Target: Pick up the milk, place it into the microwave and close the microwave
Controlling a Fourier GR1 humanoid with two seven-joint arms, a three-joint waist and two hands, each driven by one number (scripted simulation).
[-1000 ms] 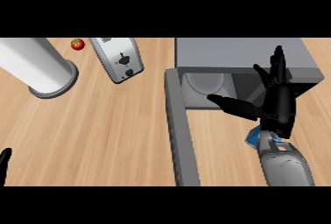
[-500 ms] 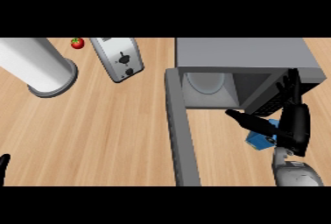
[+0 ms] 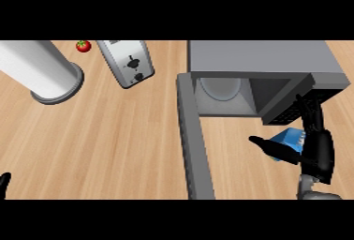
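Blue milk carton [image 3: 289,140] sits between the open right hand's [image 3: 314,150] thumb and straight fingers.

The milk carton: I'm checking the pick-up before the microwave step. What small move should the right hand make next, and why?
Probably move the open hand further back and right, to line it up with the milk carton before closing. The right hand sits right at the blue carton, thumb across its near side and fingers pointing past it towards the microwave, but it does not look curled shut on it. The microwave stands with its door open, so lifting can follow once the carton is held.
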